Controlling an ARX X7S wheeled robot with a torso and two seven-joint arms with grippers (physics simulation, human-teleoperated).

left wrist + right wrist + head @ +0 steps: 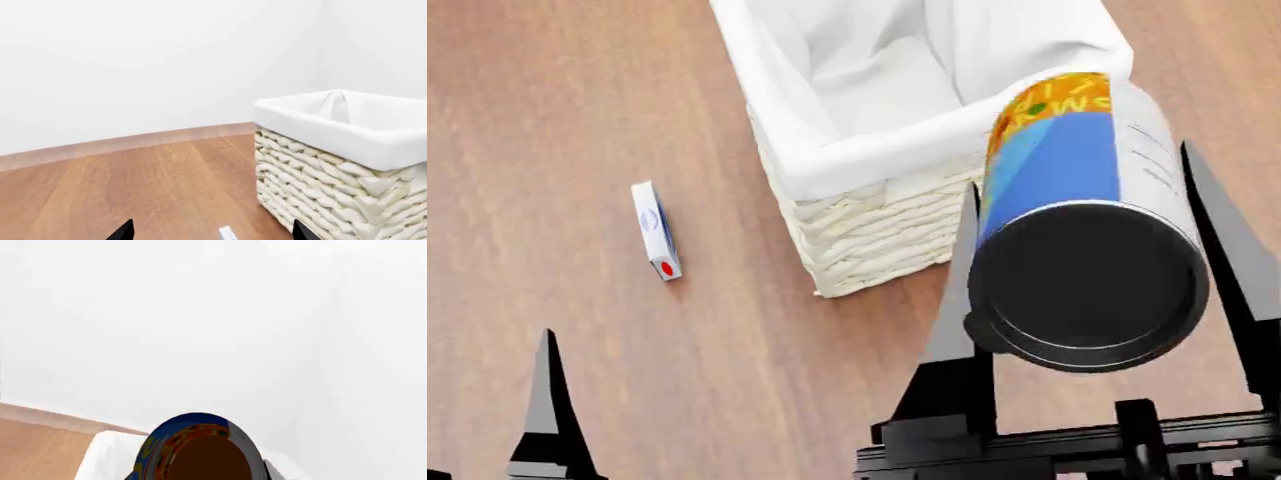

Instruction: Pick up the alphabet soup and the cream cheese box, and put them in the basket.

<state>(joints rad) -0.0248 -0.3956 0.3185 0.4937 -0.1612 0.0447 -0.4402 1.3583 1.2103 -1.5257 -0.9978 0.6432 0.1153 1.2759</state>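
The alphabet soup [1068, 170] is a blue-labelled can lying on its side, dark end toward the head camera. My right gripper [1090, 275] is shut on it, holding it over the near right corner of the basket [868, 235]. In the right wrist view the can [200, 450] fills the lower middle, with the basket's white liner [107, 455] behind it. The cream cheese box [654, 230] lies flat on the wood to the left of the basket. My left gripper [212, 231] is open, and a corner of the cream cheese box [228, 233] shows between its fingertips, with the basket [333, 190] close on one side.
The basket's white liner [868, 60] has nothing visible in it. Brown wooden surface [561, 100] stretches around the basket and the box. A white wall with a pale skirting strip [133, 142] stands behind.
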